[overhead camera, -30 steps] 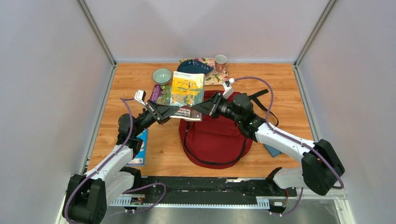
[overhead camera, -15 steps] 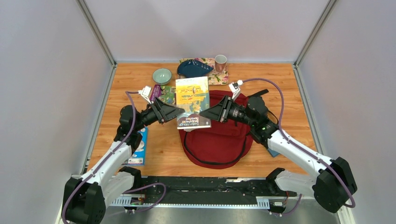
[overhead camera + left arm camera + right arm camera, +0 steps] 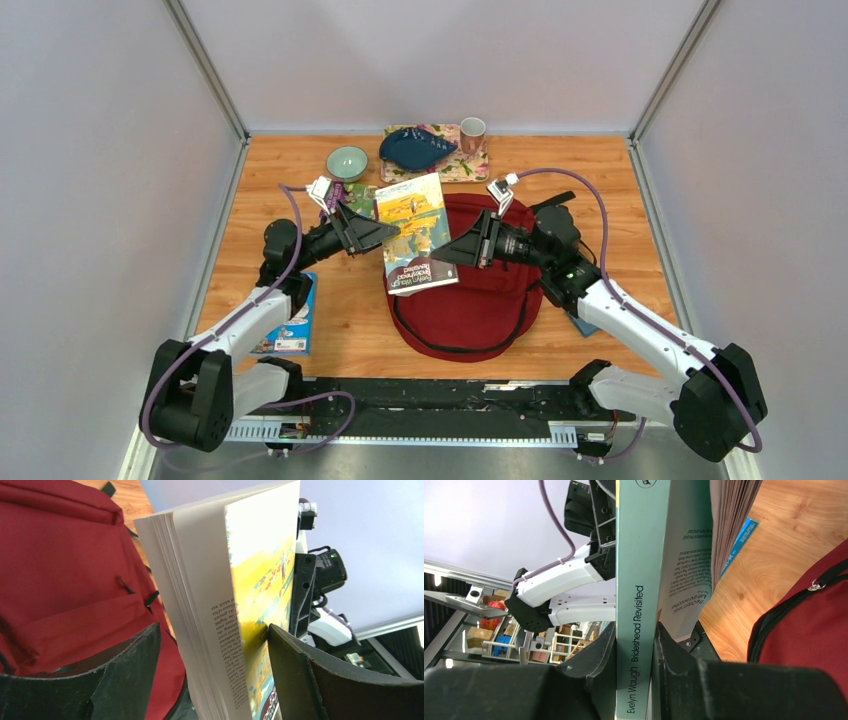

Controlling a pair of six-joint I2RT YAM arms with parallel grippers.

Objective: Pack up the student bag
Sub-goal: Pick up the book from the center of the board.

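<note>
The student bag is lying flat in the middle of the table, just below the centre of the overhead view. From here I cannot tell whether its main zip is open. A paperback is hanging in the air over the bag's upper left corner, so it is not packed yet.

The right gripper is clenching the paperback by its spine and carrying it alone. The left gripper is standing released, its jaws spread wide on either side of the pages without pinching them.

I would say the packing is only getting going. A blue booklet is lying at the lower left of the table, and a dark blue pouch is sitting on a floral mat at the top. If those are meant for the bag, they are waiting too. Nothing that I can see is inside it.
</note>
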